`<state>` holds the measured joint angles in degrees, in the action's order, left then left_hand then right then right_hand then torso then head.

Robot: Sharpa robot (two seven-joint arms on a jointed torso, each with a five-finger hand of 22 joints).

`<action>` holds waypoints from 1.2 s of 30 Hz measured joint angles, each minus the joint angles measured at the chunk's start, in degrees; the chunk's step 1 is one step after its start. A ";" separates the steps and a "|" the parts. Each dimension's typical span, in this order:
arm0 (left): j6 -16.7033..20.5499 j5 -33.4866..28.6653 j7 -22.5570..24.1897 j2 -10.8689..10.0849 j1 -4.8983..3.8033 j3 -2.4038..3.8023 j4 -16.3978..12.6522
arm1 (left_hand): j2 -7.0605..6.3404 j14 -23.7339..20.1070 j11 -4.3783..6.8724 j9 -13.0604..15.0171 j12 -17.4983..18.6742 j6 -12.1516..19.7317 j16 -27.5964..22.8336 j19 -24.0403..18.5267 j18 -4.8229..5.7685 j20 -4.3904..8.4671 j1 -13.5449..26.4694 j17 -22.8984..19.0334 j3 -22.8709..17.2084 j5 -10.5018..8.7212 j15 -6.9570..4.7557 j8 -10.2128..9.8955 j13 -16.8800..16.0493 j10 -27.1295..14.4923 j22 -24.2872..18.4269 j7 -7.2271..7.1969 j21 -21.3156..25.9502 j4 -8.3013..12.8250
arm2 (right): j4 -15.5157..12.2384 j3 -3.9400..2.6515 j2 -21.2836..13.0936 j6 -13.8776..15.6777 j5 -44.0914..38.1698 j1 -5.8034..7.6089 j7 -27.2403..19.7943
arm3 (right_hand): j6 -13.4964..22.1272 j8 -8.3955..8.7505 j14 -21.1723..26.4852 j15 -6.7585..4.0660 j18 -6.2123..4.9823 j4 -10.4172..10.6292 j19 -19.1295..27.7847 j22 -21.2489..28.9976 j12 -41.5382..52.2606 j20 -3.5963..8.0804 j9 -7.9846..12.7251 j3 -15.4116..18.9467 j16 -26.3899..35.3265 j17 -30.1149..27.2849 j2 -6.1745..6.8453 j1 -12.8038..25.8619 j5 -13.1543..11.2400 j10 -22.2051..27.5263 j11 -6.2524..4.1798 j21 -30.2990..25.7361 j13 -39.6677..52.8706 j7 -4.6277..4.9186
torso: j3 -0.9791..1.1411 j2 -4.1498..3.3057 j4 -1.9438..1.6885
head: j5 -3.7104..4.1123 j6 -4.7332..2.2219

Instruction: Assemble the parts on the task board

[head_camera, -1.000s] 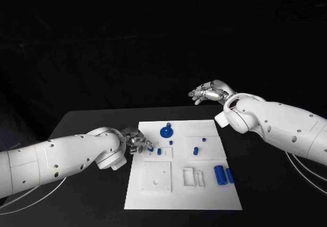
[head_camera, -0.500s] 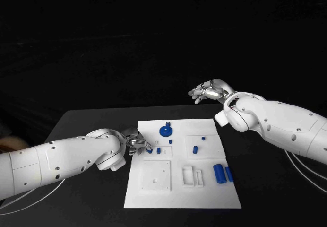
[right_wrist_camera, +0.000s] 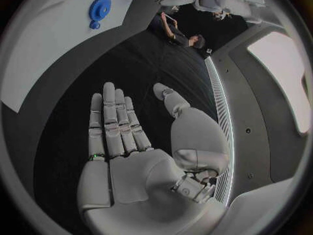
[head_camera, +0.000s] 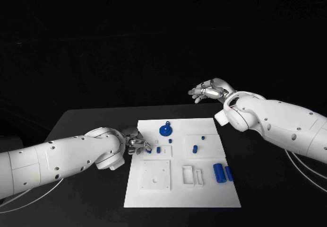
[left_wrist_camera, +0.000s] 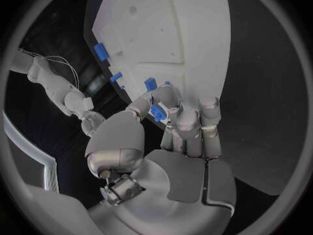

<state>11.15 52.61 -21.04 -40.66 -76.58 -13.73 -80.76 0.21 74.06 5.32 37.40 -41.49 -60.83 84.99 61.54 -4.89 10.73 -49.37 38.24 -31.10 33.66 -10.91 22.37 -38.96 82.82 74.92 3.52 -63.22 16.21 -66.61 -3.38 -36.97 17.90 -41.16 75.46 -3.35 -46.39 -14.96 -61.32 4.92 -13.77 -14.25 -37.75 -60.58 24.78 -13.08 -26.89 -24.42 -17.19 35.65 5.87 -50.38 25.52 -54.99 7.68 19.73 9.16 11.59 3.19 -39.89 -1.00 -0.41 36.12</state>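
Note:
The white task board [head_camera: 180, 194] lies mid-table. My left hand [head_camera: 138, 144] sits at its left edge and pinches a small blue part [left_wrist_camera: 157, 112] between thumb and fingertips, just over the board beside a short blue peg [head_camera: 159, 151]. A blue gear [head_camera: 166, 130] stands near the far end of the board. Two blue cylinders [head_camera: 219, 173] lie side by side at the right. More small blue pegs [head_camera: 195, 150] stand mid-board. My right hand [head_camera: 210, 91] is raised beyond the far right corner of the board, fingers spread and nothing in its palm [right_wrist_camera: 120, 136].
A white square plate [head_camera: 156, 176] and a white bracket [head_camera: 193, 176] sit on the near half of the board. Bare black table [head_camera: 272, 189] lies to both sides. My right forearm [head_camera: 272, 120] hangs over the table's right side.
The left hand and its blue part have edged very slightly toward me along the board's left edge. The right hand has stayed put.

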 measured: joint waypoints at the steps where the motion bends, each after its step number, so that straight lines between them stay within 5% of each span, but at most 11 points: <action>1: -0.12 0.22 0.00 0.00 -0.01 0.01 -0.02 | 0.00 0.00 0.05 0.00 0.00 0.00 0.00 0.00 0.00 0.00 0.00 0.00 -0.03 0.00 0.00 0.04 0.00 -0.05 0.00 0.00 0.00 0.03 | -0.01 0.00 0.00 0.00 0.00 0.00 0.00 | 0.00 0.00 0.00 0.00 0.00 0.07 0.00 0.00 0.00 0.00 0.02 0.07 0.00 0.00 0.00 0.00 0.00 0.00 0.00 0.00 -0.04 0.00 | 0.00 0.01 -0.01 | 0.00 0.01; 11: -0.80 1.35 0.00 -0.08 -0.06 0.05 -0.12 | -0.33 0.00 0.15 0.00 -0.45 0.00 0.25 -0.01 -0.01 -0.01 -0.33 0.05 -0.24 -0.90 0.00 0.34 -0.05 -0.16 -0.01 0.00 -0.23 0.24 | -0.02 0.00 -0.03 0.00 0.02 -0.01 0.00 | 0.00 0.00 0.00 0.00 0.00 0.16 0.00 0.00 0.00 0.00 0.02 0.16 0.00 -0.05 0.00 0.00 0.00 0.00 0.00 0.00 -0.11 0.00 | 0.01 0.01 0.01 | -0.05 0.14; 22: -1.37 1.68 -0.10 -0.20 -0.10 0.07 -0.15 | -0.53 0.00 0.15 0.00 -1.32 0.00 0.65 -0.01 -0.02 -0.01 -0.53 0.25 -0.01 -4.16 0.00 1.44 -0.05 -0.15 -0.01 0.00 -0.22 -0.32 | 0.01 0.00 -0.02 -0.01 0.03 -0.05 0.00 | -0.01 0.00 0.00 0.00 0.00 0.16 0.00 0.00 0.00 0.00 0.02 0.16 0.00 -0.04 0.00 0.00 0.00 0.00 0.00 0.00 -0.21 -0.01 | 0.04 -0.01 0.02 | -0.07 0.21; 36: -2.08 1.66 -0.35 0.57 -0.18 0.12 0.82 | 0.33 0.00 0.31 0.63 -1.77 -0.18 0.83 -0.01 -0.03 -0.02 0.59 0.33 -0.41 -4.45 -0.01 2.17 -0.04 -0.32 0.02 -0.18 -0.22 -1.10 | 0.06 0.00 0.03 -0.02 0.05 -0.11 0.00 | -0.02 0.00 0.00 0.00 0.00 0.16 0.00 0.00 0.00 0.00 0.12 0.16 0.00 -0.04 0.00 0.00 0.51 0.00 0.00 0.00 -0.46 -0.02 | 0.04 -0.02 0.03 | -0.06 0.38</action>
<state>9.06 54.27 -21.39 -40.09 -76.76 -13.61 -79.94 0.54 74.06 5.64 38.04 -43.27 -61.01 85.82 61.53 -4.92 10.71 -48.78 38.57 -31.51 29.21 -10.92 24.54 -39.00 82.50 74.94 3.34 -63.44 15.11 -66.54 -3.39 -36.93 17.88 -41.12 75.35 -3.35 -46.41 -14.96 -61.32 4.92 -13.77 -14.09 -37.75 -60.58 24.78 -13.08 -26.77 -24.26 -17.19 35.61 5.87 -50.38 26.02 -54.99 7.68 19.73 8.70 11.57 3.24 -39.91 -0.97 -0.47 36.51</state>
